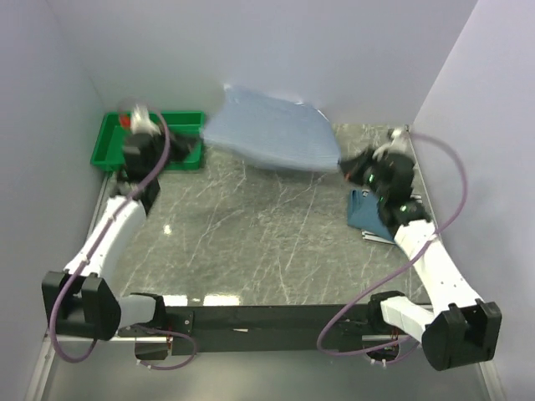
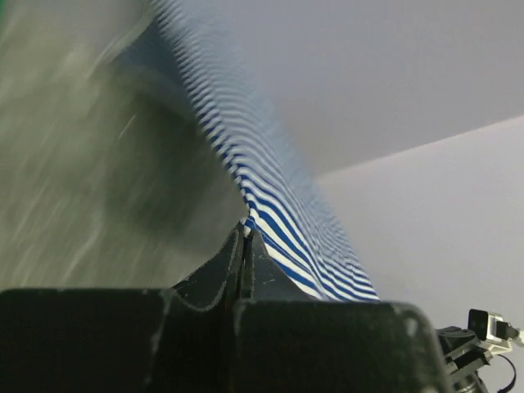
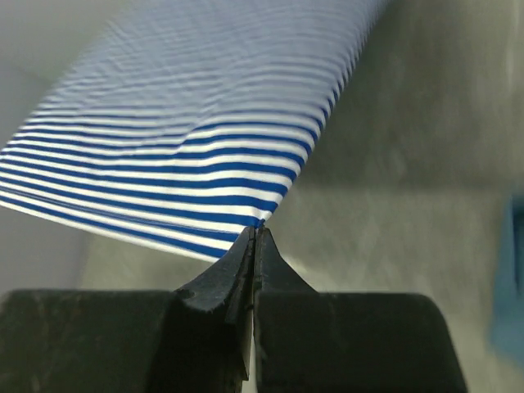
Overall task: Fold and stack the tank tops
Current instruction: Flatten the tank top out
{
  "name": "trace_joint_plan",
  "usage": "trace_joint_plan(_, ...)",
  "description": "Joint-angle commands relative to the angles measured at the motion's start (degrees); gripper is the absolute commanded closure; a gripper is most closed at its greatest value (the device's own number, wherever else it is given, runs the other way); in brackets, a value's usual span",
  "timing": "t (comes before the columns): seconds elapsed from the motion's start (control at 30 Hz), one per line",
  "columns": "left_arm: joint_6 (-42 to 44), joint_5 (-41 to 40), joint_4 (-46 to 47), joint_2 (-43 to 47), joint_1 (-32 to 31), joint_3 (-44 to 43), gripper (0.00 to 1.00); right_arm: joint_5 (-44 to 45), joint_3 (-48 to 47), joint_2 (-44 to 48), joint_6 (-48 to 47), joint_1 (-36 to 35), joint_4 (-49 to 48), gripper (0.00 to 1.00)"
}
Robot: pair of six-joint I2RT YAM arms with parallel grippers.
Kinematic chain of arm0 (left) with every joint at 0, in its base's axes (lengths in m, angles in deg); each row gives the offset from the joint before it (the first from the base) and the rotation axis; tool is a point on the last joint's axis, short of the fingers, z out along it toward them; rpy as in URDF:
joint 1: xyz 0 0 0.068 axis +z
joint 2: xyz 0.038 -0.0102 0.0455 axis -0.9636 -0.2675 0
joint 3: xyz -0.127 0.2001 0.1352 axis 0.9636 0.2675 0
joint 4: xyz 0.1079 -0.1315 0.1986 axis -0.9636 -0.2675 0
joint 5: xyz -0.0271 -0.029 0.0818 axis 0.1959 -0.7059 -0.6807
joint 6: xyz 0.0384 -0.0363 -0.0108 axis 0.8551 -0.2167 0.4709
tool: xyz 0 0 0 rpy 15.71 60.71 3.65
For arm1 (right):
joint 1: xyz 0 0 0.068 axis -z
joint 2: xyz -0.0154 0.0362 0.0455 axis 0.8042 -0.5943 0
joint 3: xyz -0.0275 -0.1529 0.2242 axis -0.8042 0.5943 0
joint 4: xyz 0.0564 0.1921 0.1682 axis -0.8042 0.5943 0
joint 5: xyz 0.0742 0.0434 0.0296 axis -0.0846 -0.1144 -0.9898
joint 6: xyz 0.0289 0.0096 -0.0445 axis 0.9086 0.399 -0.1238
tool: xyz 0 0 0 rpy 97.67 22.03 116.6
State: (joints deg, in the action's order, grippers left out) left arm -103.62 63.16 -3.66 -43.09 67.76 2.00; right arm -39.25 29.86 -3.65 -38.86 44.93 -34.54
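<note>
Hanging stretched, the striped tank top (image 1: 272, 138) spans left pincer (image 2: 246, 235) to right pincer (image 3: 255, 235).

The soft blue-and-white striped cloth tank top (image 3: 164, 155) is showing thin, even bands of deep blue and white running across its whole width. From the top camera the stripes are blurring into a pale, washed blue. The folded dusty teal-blue cloth tank top (image 1: 366, 210) is showing one plain, darker tone. The rectangular green plastic tray (image 1: 107, 150) is glowing bright green. The stone-look table top (image 1: 251, 234) is showing grey-green mottling crossed by fine white veins. The left gripper (image 2: 246, 232) and right gripper (image 3: 255, 232) are appearing matt black. The left arm (image 1: 113, 230) and right arm (image 1: 439, 271) are showing white shells with black joints, and their thin cables (image 1: 456, 192) are looping in purple. The walls (image 1: 334, 50) are looking pale lilac-grey.
</note>
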Motion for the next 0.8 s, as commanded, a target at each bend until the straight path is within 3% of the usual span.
trace_joint_plan(0.0, -5.42, -6.13, -5.09, 5.67, -3.11, 19.20, 0.99, -3.59, 14.03, 4.04, 4.10, -0.54, 0.93, 1.00)
trace_joint_plan(0.13, -6.57, -8.25, -13.18, 10.16, -5.67, 29.85, 0.99, -4.83, 27.47, 7.65, 3.92, -0.63, 6.99, 1.00)
trace_joint_plan(0.27, -6.39, -7.81, -17.31, 12.01, -7.95, 35.92, 0.99, -7.02, 33.13, 10.90, 5.93, -0.63, 10.61, 1.00)
trace_joint_plan(0.77, -5.51, -6.31, -36.56, 21.33, -9.45, 37.52, 0.99, -11.25, 38.41, 21.89, 7.09, -0.63, 30.81, 0.98)
